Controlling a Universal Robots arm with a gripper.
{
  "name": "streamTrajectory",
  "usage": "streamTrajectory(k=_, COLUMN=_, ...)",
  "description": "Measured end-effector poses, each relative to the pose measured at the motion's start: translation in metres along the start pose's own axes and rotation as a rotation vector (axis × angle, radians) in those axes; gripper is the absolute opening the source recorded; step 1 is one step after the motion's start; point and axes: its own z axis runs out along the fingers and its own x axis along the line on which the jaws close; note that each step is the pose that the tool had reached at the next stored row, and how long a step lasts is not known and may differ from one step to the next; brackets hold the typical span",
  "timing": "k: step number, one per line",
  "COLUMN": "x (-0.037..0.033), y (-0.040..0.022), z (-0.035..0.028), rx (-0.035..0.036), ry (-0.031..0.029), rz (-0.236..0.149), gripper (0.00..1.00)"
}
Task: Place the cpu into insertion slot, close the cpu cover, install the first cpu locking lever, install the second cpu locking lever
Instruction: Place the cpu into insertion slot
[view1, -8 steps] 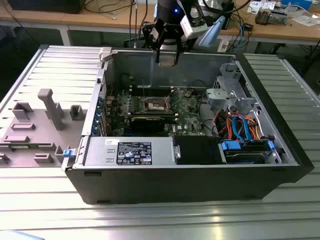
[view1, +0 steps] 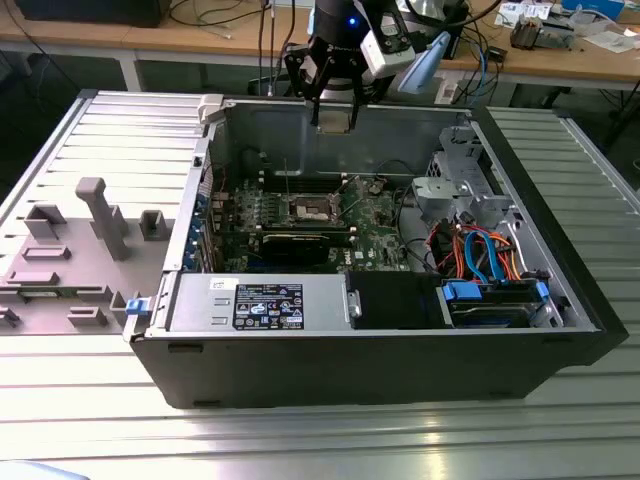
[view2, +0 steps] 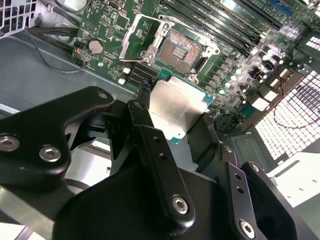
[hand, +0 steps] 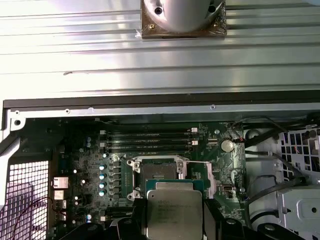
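Open computer case (view1: 350, 365) lies on its side under the pincer (view2: 177, 112), green motherboard (view1: 385, 232) facing up. Pincer hangs above the case's far wall. Below the pincer the cpu cover (view2: 128, 36) is swung open, just beside the bare insertion slot (view2: 181, 50). The cpu (view2: 175, 107) is clamped between the pincer's fingers by two opposite edges, metal top toward the wrist, well apart from the slot.

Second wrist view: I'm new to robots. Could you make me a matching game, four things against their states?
1 cpu
2 insertion slot
3 cpu cover
4 coin battery

a open, beside the slot
b empty, contacts bare
c clamped in the gripper, above the green board
d round, silver, sitting on the board

Pairs: 1c, 2b, 3a, 4d
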Motion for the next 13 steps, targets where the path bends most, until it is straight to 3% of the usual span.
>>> streamTrajectory(k=6, x=0.0, y=0.0, z=0.0001, rx=-0.0003, ry=-0.0014, rz=0.016, gripper=0.54)
streamTrajectory(k=13, x=0.0, y=0.0, z=0.0003, rx=-0.0012, ry=-0.0055, rz=0.06, gripper=0.54)
